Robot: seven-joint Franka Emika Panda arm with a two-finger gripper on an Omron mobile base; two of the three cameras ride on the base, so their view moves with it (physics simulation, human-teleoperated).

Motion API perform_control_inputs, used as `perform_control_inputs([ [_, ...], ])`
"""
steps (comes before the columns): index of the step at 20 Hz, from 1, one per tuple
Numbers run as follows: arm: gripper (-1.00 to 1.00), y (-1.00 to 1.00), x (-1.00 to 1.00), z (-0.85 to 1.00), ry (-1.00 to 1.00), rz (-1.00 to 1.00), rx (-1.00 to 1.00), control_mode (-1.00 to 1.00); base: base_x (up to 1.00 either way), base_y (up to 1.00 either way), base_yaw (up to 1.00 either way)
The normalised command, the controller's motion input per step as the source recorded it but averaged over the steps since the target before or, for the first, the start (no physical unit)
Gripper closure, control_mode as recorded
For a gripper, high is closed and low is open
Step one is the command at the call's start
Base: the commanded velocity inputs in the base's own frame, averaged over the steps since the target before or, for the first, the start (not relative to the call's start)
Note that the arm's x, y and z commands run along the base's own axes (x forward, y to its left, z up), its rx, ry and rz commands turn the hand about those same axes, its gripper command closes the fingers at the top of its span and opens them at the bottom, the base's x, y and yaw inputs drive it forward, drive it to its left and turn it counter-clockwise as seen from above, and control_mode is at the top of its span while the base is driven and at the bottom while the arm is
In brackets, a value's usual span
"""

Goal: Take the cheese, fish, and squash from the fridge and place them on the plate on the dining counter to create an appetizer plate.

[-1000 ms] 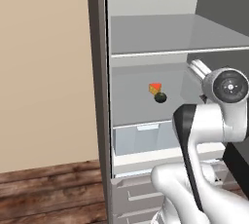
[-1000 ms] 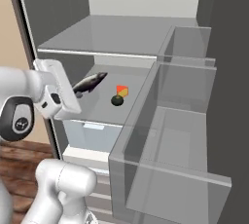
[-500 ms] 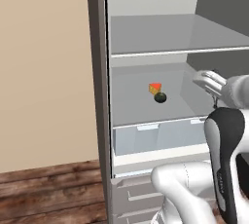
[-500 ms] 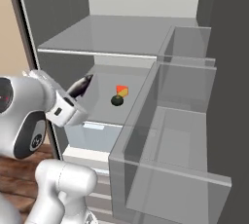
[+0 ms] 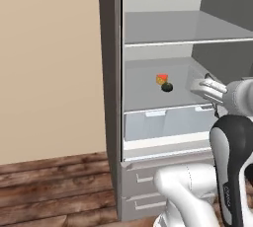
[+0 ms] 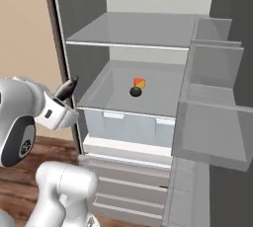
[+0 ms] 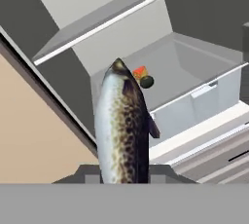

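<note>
Left base view: the gripper [image 5: 210,89] hung at the right of the open fridge [image 5: 148,63], level with the middle shelf; cheese [image 5: 161,78] and squash [image 5: 167,88] sat together near the middle of that shelf.
Risk, left: a wide swing outward could have knocked the fridge's right wall.
Right base view: the gripper [image 6: 62,97] stood outside the fridge's left edge, the fish [image 6: 67,88] jutting from it, long axis slanting up and to the right toward the shelf.
Risk, right: the protruding end could have caught the door frame.
Hand view: the jaws were clamped on the fish [image 7: 122,125], its body running straight out from the claw, free end toward the shelf.
Risk, hand: held by one end only, the fish might have slipped or pivoted.
</note>
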Motion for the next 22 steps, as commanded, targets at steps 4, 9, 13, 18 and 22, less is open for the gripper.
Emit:
perform_control_inputs([
  [4, 1.00, 0.00, 0.00, 0.00, 0.00, 0.00, 0.00, 1.00, -0.80, 0.37, 0.00],
  [9, 1.00, 0.00, 0.00, 0.00, 0.00, 0.00, 0.00, 1.00, -0.72, 0.30, 0.00],
  [13, 1.00, 0.00, 0.00, 0.00, 0.00, 0.00, 0.00, 1.00, -0.78, 0.40, 0.00],
  [18, 1.00, 0.00, 0.00, 0.00, 0.00, 0.00, 0.00, 1.00, -0.71, 0.31, 0.12],
  [22, 1.00, 0.00, 0.00, 0.00, 0.00, 0.00, 0.00, 1.00, -0.44, 0.31, 0.16],
])
